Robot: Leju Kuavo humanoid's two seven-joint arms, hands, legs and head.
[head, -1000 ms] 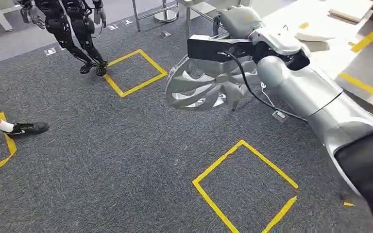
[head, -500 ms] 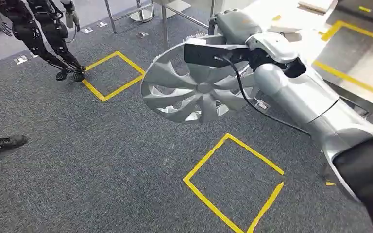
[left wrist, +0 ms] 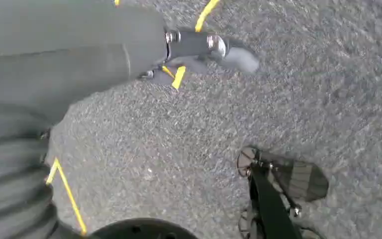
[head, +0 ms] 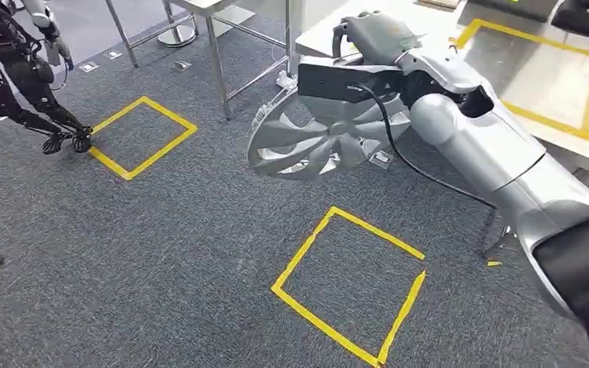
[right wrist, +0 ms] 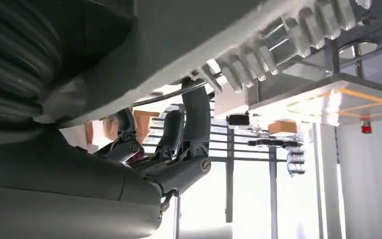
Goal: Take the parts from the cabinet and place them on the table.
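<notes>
My right hand [head: 368, 34] holds a silver wheel cover [head: 322, 142] by its upper rim, the cover tilted in the air above grey carpet [head: 161, 253]. Beneath it a yellow tape square [head: 350, 284] marks the floor; a second tape square [head: 142, 136] lies farther off. Another robot's dark legs [head: 23, 96] stand beside that second square, near a metal-legged worktop [head: 222, 11].

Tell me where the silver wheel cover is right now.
In the head view the wheel cover hangs in the right hand, above the carpet beyond a yellow tape square, near the metal table legs.
</notes>
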